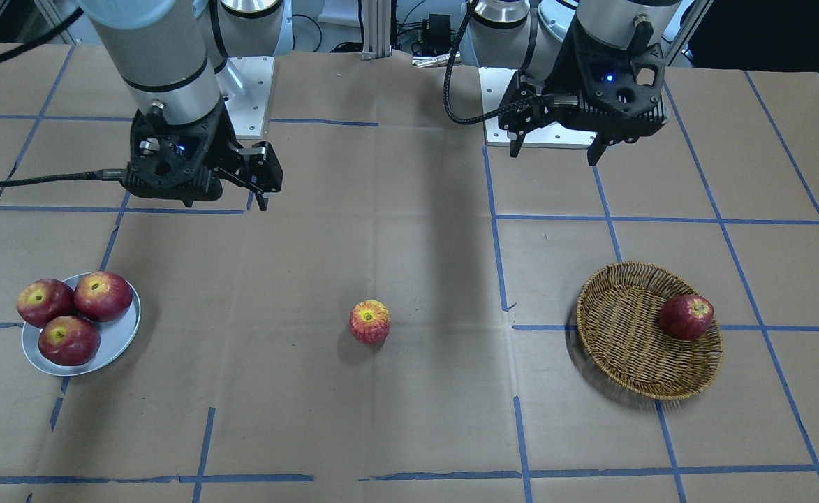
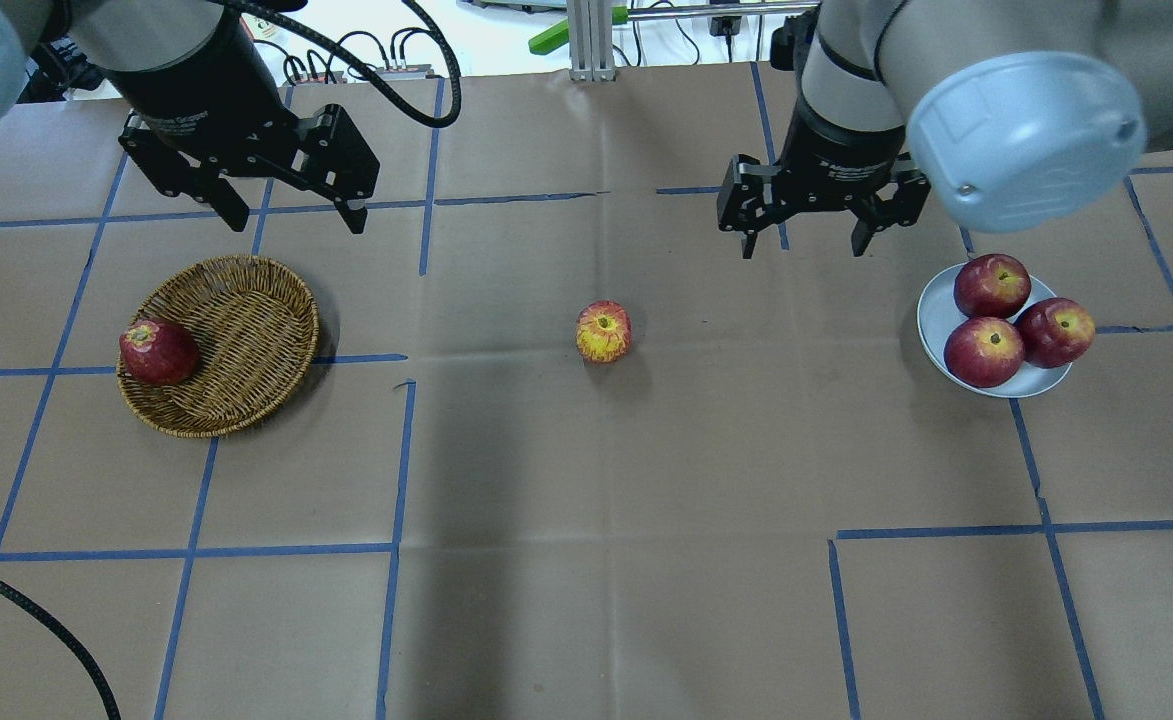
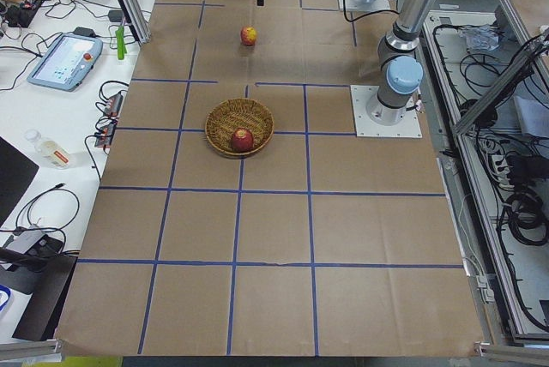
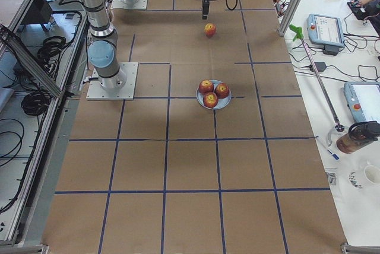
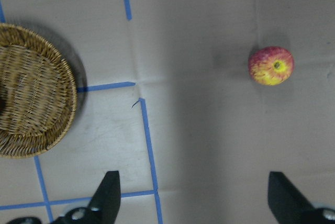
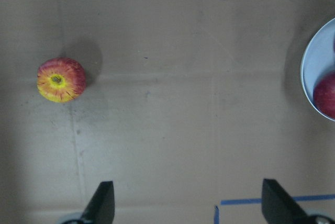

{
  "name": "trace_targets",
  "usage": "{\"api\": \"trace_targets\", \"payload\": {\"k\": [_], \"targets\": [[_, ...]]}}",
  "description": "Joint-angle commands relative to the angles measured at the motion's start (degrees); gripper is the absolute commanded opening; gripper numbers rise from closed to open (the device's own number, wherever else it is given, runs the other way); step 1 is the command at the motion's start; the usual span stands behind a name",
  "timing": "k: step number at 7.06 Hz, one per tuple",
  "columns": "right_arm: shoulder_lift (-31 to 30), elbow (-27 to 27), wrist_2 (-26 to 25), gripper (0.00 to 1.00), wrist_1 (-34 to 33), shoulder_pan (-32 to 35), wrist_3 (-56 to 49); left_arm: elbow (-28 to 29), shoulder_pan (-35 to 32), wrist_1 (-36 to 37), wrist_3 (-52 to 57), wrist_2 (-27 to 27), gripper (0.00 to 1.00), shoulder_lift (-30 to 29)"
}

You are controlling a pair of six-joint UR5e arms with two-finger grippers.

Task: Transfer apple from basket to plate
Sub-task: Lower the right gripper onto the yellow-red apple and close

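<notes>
Overhead exterior view, left to right: your left end effector (image 2: 296,215) hangs above the table (image 2: 586,560) with its jaws spread wide and nothing between them, just beyond the wicker basket (image 2: 246,330). One dark red apple (image 2: 158,352) sits against the basket's left rim. The striped orange-red apple (image 2: 603,331) is out of the basket and stands alone on the bare table, stem hollow up, about midway between basket and plate. Your right end effector (image 2: 803,240) hovers beyond it and to its right, jaws also apart and empty. The pale blue plate (image 2: 934,312) already holds three dark red apples (image 2: 992,285). By my reading you are about halfway: the apple is out, and lifting it onto the crowded plate is left, likely for the right arm.
</notes>
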Motion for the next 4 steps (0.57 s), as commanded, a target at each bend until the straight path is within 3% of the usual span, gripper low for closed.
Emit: {"api": "trace_targets", "payload": {"k": [1, 4], "targets": [[7.0, -1.0, 0.0, 1.0, -7.2, 5.8, 7.1, -1.1, 0.7, -0.1, 0.1, 1.5, 0.99, 1.8], [14.6, -0.9, -0.1, 1.0, -16.7, 10.9, 15.4, -1.5, 0.8, -0.1, 0.2, 0.8, 0.99, 0.8]]}}
